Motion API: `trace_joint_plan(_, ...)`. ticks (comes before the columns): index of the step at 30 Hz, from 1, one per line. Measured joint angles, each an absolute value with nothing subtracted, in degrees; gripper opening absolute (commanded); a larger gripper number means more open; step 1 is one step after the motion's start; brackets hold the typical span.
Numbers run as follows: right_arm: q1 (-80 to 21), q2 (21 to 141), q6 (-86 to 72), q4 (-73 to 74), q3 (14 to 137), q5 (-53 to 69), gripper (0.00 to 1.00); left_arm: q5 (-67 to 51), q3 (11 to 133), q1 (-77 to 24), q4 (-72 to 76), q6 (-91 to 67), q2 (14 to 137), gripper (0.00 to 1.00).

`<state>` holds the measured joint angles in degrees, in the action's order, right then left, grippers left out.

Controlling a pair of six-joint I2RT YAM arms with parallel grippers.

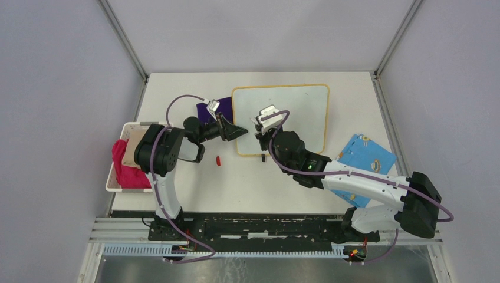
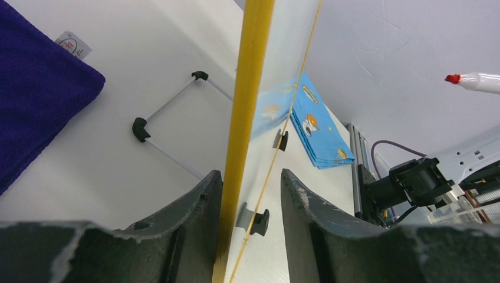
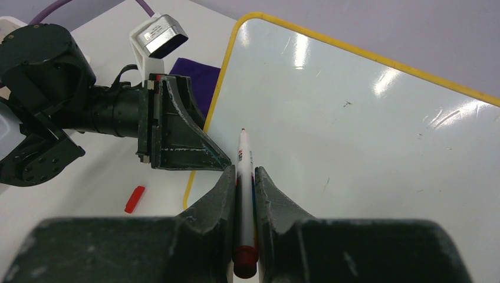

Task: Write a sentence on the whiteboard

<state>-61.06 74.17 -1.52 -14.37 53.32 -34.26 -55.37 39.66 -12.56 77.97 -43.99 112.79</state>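
The whiteboard (image 1: pixel 295 112) lies at the middle back of the table, glossy white with a yellow-orange frame; no red writing shows on it. My left gripper (image 1: pixel 239 132) straddles its left frame edge (image 2: pixel 247 88): one finger touches the frame, and a gap shows on the other side. My right gripper (image 3: pixel 243 171) is shut on a white marker (image 3: pixel 243 159) with a red end, pointing at the board (image 3: pixel 354 147) near its lower left part. The marker's red tip (image 2: pixel 453 78) shows bare in the left wrist view. The sentence is not in view.
A red marker cap (image 1: pixel 218 160) lies on the table left of the board. A purple cloth (image 1: pixel 206 109) lies behind the left gripper. A blue patterned sheet (image 1: pixel 365 154) lies at the right. A white basket (image 1: pixel 115 177) with pink cloth stands at the left edge.
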Motion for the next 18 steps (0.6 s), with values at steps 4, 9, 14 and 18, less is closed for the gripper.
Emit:
trace_joint_plan(4, -61.1, 74.3, -1.6, -14.5, 53.3, -34.2, 0.0, -55.4, 39.6, -12.6, 78.1, -44.0, 113.7, 0.42)
trace_joint_plan(9, -61.0, 74.3, -1.7, -14.6, 53.3, -34.3, 0.0, -55.4, 39.3, -12.6, 78.1, -44.0, 114.1, 0.36)
trace_joint_plan(14, -60.7, 75.3, -1.7, -15.5, 53.4, -34.2, 0.0, -55.4, 39.3, -12.6, 78.1, -44.0, 114.1, 0.3)
trace_joint_plan(18, -59.8, 77.0, -1.7, -15.9, 54.4, -33.8, 0.0, -55.6, 39.3, -12.6, 78.2, -44.0, 114.1, 0.26)
